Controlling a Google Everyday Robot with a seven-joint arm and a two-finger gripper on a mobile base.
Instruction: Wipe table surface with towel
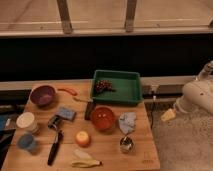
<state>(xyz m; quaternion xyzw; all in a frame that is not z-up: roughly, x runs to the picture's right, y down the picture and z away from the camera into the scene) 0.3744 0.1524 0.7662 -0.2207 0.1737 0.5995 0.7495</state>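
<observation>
Towel (127, 121) lies crumpled on table surface (112, 150), right side, just beside orange bowl (103, 118), behind metal cup (126, 144). Gripper (168, 115) hangs off table's right edge, right of towel, apart from it, fingers spread, nothing between them. White arm (200, 95) reaches in from right. Green tray (127, 85) with grapes (104, 86) at back edge. Dark wall, pale rail behind; speckled floor at right.
</observation>
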